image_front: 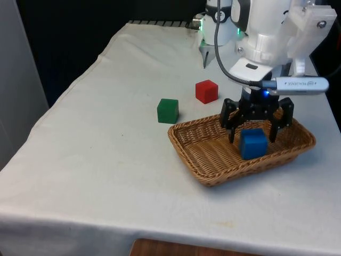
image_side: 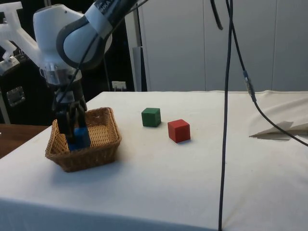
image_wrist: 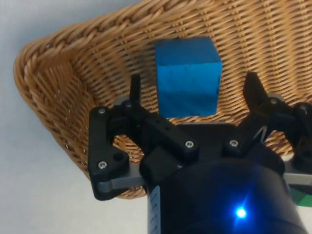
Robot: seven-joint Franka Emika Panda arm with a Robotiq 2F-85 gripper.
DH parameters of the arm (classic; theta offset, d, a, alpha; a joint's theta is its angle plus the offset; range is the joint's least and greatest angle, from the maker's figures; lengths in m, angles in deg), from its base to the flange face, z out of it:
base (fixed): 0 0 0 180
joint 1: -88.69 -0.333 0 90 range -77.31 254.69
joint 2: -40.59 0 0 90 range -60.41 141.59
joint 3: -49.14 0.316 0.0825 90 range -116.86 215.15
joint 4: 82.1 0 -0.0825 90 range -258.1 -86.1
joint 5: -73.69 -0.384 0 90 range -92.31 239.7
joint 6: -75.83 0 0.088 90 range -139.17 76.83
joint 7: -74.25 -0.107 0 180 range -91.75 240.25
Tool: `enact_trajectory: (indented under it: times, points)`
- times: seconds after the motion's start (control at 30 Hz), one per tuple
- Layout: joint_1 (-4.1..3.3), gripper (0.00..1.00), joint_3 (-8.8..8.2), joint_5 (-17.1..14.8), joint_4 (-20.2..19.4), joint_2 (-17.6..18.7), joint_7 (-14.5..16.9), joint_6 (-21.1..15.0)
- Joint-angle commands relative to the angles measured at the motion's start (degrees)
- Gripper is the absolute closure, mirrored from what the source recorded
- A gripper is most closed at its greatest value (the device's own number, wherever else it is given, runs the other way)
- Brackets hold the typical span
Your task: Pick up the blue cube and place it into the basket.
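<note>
The blue cube [image_front: 252, 143] lies inside the wicker basket [image_front: 202, 154] at the front view's right; it also shows as the blue cube [image_side: 78, 139] in the basket [image_side: 91, 156] and as the blue cube [image_wrist: 188, 76] on the woven floor [image_wrist: 73, 97]. My gripper [image_front: 252, 140] hangs just over the basket, open, its fingers apart on either side of the cube with gaps to both. From the side, the gripper [image_side: 72, 126] stands directly above the cube. Through the wrist camera the gripper [image_wrist: 192, 84] straddles the cube without touching it.
A green cube [image_front: 168, 110] and a red cube [image_front: 206, 91] sit on the white cloth beyond the basket, toward the robot's base. The basket stands near the table's front edge. A dark cable [image_side: 225, 120] hangs down in the side view.
</note>
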Motion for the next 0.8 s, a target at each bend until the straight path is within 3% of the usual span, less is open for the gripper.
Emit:
enact_trajectory:
  times: [0.0, 0.17, 0.77]
  points:
    - [-0.11, 0.00, -0.11, 0.17, 0.34, 0.11, 0.06, 0.57]
    - [-0.11, 0.00, -0.06, 0.17, 0.34, 0.11, 0.06, 0.52]
    - [0.11, 0.00, 0.29, -0.06, 0.63, -5.56, 0.92, 5.90]
